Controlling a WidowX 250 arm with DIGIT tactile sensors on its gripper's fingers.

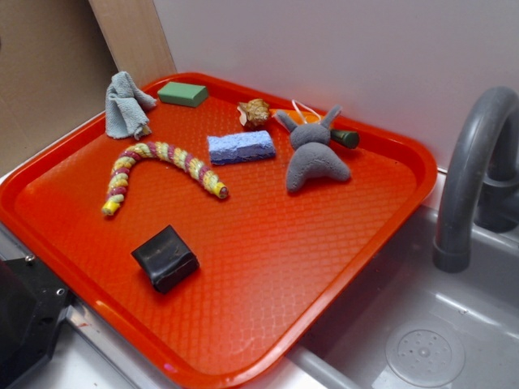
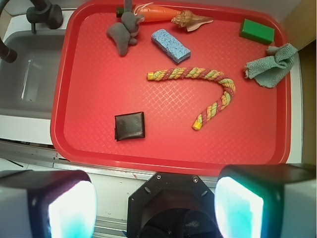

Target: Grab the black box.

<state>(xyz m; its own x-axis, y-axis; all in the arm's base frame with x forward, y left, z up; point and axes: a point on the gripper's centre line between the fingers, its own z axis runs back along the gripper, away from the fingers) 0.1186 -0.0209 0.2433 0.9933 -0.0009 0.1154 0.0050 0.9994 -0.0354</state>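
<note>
The black box [image 1: 165, 258] is a small glossy block lying on the red tray [image 1: 268, 267] toward its near left side. From the wrist camera the black box [image 2: 130, 126] sits in the tray's lower left part, well ahead of my gripper [image 2: 155, 208]. My two lit fingers [image 2: 69, 210] stand wide apart at the bottom of that view, over the robot's black base, with nothing between them. The gripper is high above the tray and touches nothing. It does not show in the exterior view.
On the tray lie a striped rope [image 2: 208, 89], a blue sponge [image 2: 170, 45], a green block [image 2: 256, 31], a grey cloth [image 2: 270, 64], a grey plush toy [image 2: 124, 32], a carrot [image 2: 157, 13] and a shell [image 2: 190, 21]. A sink [image 1: 422, 324] with a grey faucet [image 1: 470, 170] adjoins the tray.
</note>
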